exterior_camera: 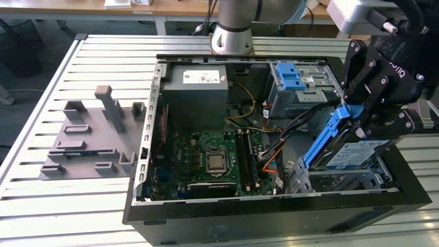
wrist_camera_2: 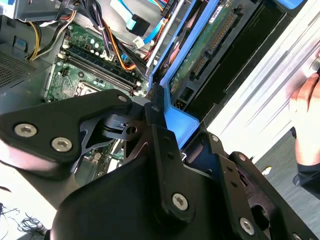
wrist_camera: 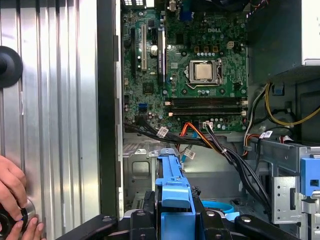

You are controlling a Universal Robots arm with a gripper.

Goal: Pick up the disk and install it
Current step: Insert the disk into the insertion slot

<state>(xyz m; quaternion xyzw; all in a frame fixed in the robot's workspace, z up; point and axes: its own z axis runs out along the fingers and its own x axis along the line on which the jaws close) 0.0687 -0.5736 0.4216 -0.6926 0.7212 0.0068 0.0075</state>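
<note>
The disk (exterior_camera: 351,153), silver with a white-and-blue label and blue side rails, hangs tilted over the drive bay (exterior_camera: 343,181) at the exterior view's right end of the open computer case (exterior_camera: 274,218). My gripper (exterior_camera: 376,125) is shut on its upper end. In the second wrist view the black fingers (wrist_camera_2: 157,127) clamp the blue rail (wrist_camera_2: 177,120), and the disk's green circuit side (wrist_camera_2: 205,50) faces the camera. In the first wrist view the blue rail (wrist_camera: 172,192) sticks out from between the fingers (wrist_camera: 210,222), above the metal bay (wrist_camera: 140,167).
The case holds a motherboard (exterior_camera: 213,154), a grey power-supply box (exterior_camera: 199,90), a blue-latched drive cage (exterior_camera: 298,82) and loose cables (exterior_camera: 274,154) beside the bay. A grey slotted fixture plate (exterior_camera: 89,139) lies on the table at the exterior view's left. A person's hand (wrist_camera: 12,200) rests beside the case.
</note>
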